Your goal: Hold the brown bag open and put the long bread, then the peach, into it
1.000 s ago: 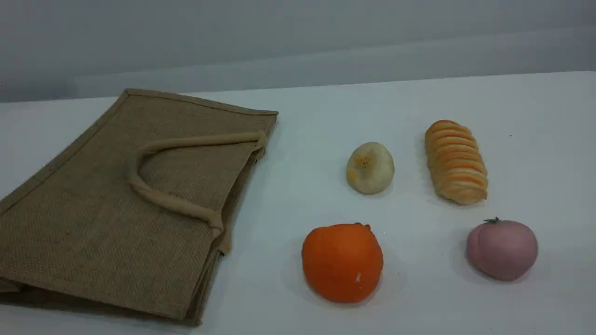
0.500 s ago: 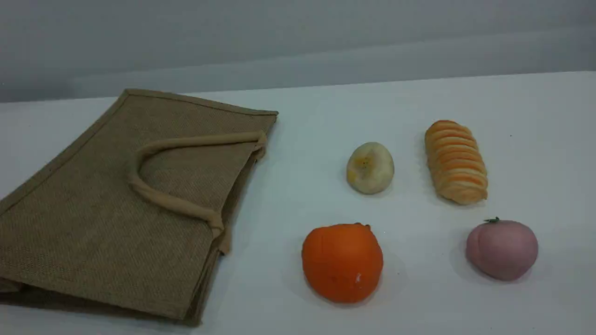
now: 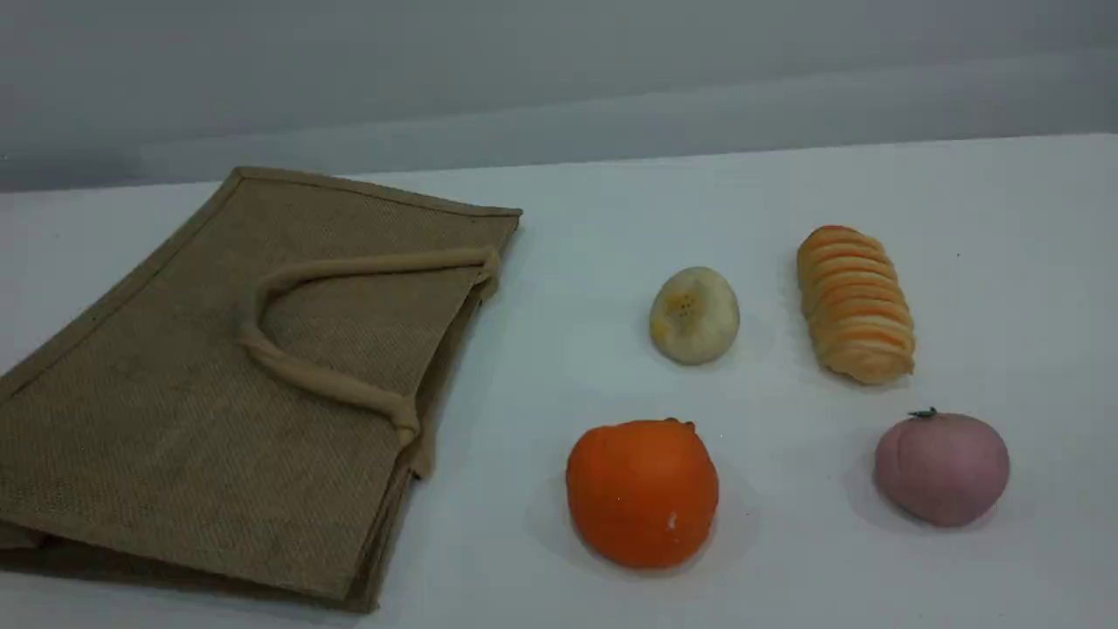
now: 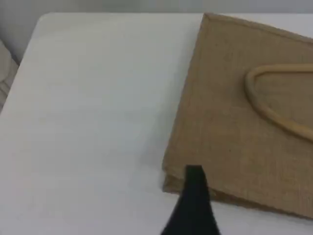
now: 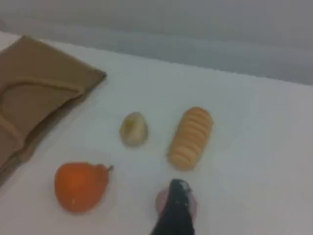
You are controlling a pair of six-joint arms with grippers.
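On the white table [image 3: 786, 192] we see the brown bag [image 3: 175, 419] lying flat on its side, filling the 9 o'clock half of the scene view. Its mouth edge faces 3 o'clock, and one beige rope handle [image 3: 297, 371] lies looped on the upper panel. The bag is collapsed, with nothing inside that we can see.

The long bread [image 3: 856, 304] lies at about 2 o'clock, its length running roughly from 12 to 6 with a slight slant. Just beside it, toward 9 o'clock, sits a pale yellowish bun [image 3: 694, 315], apart from the loaf. The peach [image 3: 942, 468] rests at about 4 o'clock, near the loaf's closer end but not touching it, its small dark stem on top. A larger orange fruit [image 3: 642, 492] sits at 6 o'clock, between the bag and the peach, well apart from both.

Neither arm shows in the scene view. In the left wrist view we see one dark fingertip of the left gripper [image 4: 191, 205] at the bottom edge, above a corner of the bag, gripping nothing; its jaws are released. In the right wrist view the right gripper [image 5: 175, 211] shows one dark fingertip in front of the peach [image 5: 191, 204], partly covering it; we cannot tell whether they touch. Its jaws are spread wide and hold nothing.
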